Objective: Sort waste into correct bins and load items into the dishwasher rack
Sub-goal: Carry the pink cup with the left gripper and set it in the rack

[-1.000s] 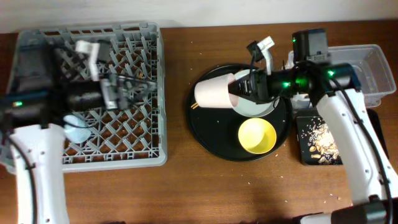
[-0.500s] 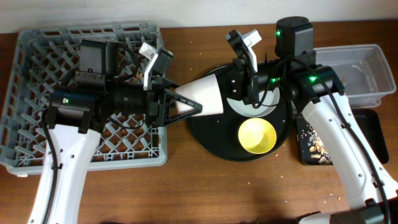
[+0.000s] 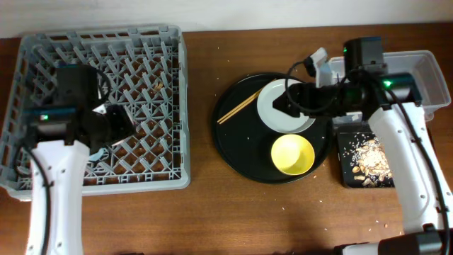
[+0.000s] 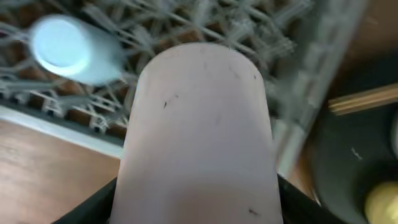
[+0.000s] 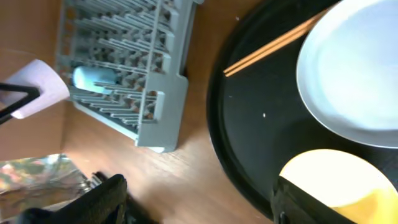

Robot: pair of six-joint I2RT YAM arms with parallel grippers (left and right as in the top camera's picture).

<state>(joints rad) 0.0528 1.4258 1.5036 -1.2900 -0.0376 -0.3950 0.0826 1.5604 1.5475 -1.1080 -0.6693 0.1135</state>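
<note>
Pale pink cup (image 4: 196,124), faintly flecked

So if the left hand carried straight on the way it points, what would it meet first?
Probably the lattice floor of the dishwasher rack: the pink cup held in the left hand points at the grid, beside the blue cup. Depth is unclear.

A robot lab's mock kitchen: wooden table (image 3: 205,212), grey dishwasher rack (image 3: 152,78), round black tray (image 3: 237,145).
</note>
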